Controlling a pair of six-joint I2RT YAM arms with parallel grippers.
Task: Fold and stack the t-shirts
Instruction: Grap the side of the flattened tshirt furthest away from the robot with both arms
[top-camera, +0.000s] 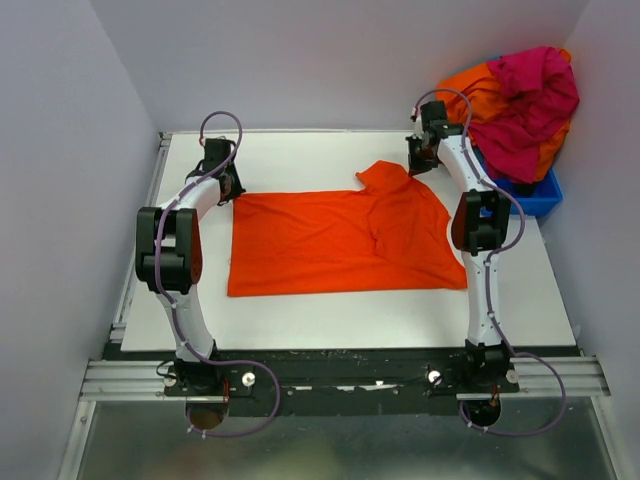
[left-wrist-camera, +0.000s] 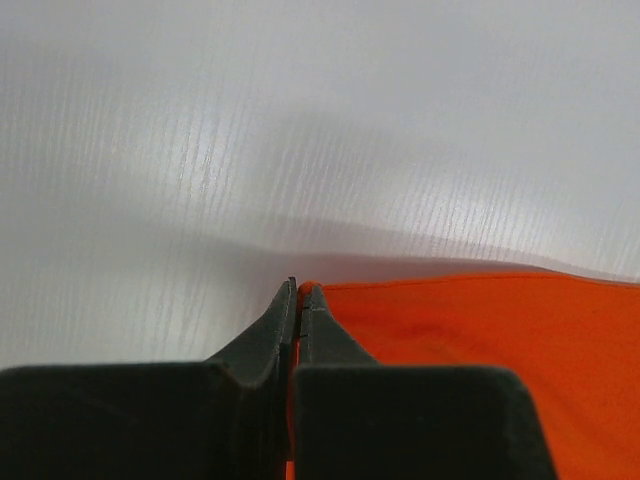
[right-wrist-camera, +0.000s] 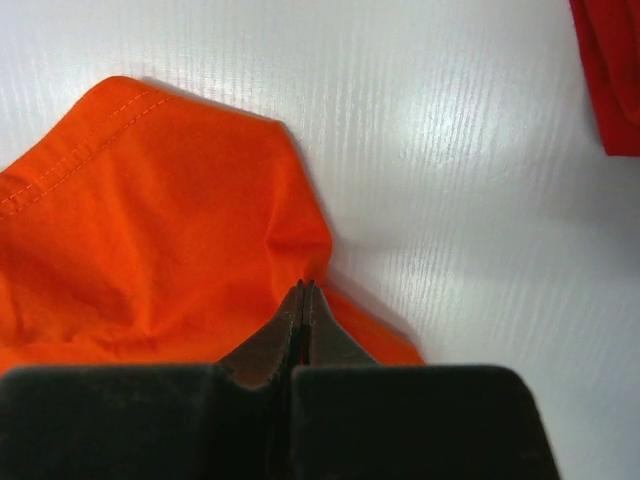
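Observation:
An orange t-shirt (top-camera: 340, 240) lies spread across the middle of the white table, its right part rumpled with a sleeve sticking up at the back. My left gripper (top-camera: 230, 190) is shut on the shirt's back left corner (left-wrist-camera: 310, 292); a strip of orange cloth shows between its jaws. My right gripper (top-camera: 413, 165) is shut on a pinched fold of the shirt (right-wrist-camera: 290, 250) at its back right, near the sleeve (right-wrist-camera: 130, 180). In both wrist views the jaws stand closed with cloth between them.
A blue bin (top-camera: 530, 190) at the back right holds a heap of shirts, orange (top-camera: 475, 90) and magenta (top-camera: 530, 100). A red cloth edge (right-wrist-camera: 610, 70) shows top right in the right wrist view. Walls close in the left, back and right.

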